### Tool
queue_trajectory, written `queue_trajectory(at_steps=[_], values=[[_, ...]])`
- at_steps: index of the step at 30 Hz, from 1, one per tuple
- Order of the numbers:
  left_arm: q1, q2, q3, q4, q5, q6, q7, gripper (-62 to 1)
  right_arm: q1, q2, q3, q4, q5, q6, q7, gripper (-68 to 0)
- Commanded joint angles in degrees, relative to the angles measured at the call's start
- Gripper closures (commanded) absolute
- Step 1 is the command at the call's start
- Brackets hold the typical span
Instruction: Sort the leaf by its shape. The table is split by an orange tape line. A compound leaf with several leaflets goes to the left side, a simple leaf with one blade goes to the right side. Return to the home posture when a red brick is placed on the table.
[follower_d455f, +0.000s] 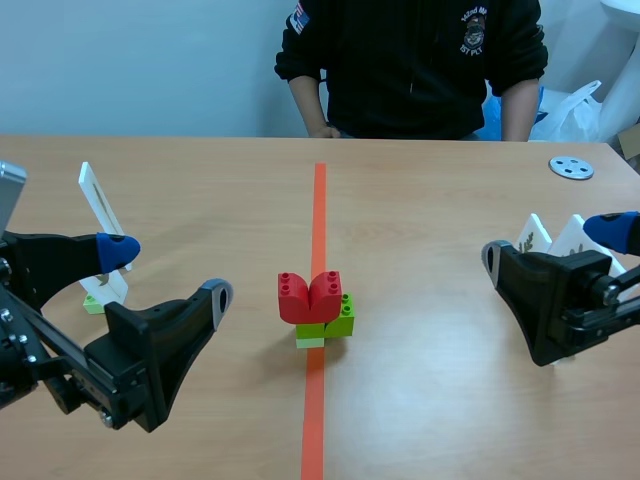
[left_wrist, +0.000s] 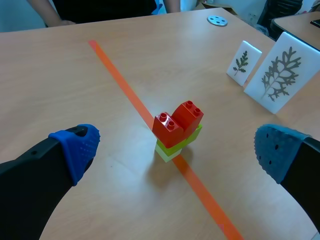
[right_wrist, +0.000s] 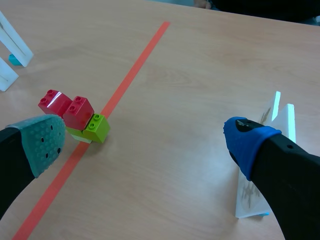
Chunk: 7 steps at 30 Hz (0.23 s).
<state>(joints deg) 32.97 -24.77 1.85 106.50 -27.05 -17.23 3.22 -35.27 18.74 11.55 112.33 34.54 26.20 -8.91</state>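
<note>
Spotted a red brick (follower_d455f: 308, 297) sitting right on the orange tape line (follower_d455f: 319, 200), actually two red pieces side by side on top of some green bricks (follower_d455f: 340, 318), smack in the middle of the table (follower_d455f: 450, 400). Reads as the go-home cue to me, so probably no sorting left to do right now. Found no leaf waiting in the middle either: just one standing card (follower_d455f: 100, 215) over on the left side, close behind the left gripper (follower_d455f: 167, 273) and seen too edge-on to make out its leaf, plus a smaller leaf card (left_wrist: 245, 62) and a bigger leaf card (left_wrist: 280, 72) standing on the right side, just beside the right gripper (follower_d455f: 552, 243). Checked both grippers: spread wide, pads well apart, gripping nothing, touching nothing. Worth noting for the next move: lies straight ahead of both arms and between them, about equally near to each, so can't really call one arm closer. Looks squarish too, with no real long axis to line up on. Shouldn't matter much anyway, given a retreat away from the brick rather than a reach toward it. Just need to mind the cards flanking each gripper when backing off, especially that pair on the right. Also noticed a person (follower_d455f: 410, 60) across the table and a round metal disc (follower_d455f: 571, 167) at the far right, well apart from everything else.
</note>
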Motion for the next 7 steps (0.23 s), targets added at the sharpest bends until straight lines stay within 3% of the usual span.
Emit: queue_trajectory(at_steps=[1,7], values=[[-0.1,0.2,0.0,0.4,-0.2,-0.3,-0.8,-62.3,0.2,0.6,0.5,0.5,0.6,0.0,1.1,-67.9],[-0.1,0.2,0.0,0.4,-0.2,-0.3,-0.8,-62.3,0.2,0.6,0.5,0.5,0.6,0.0,1.3,-67.9]])
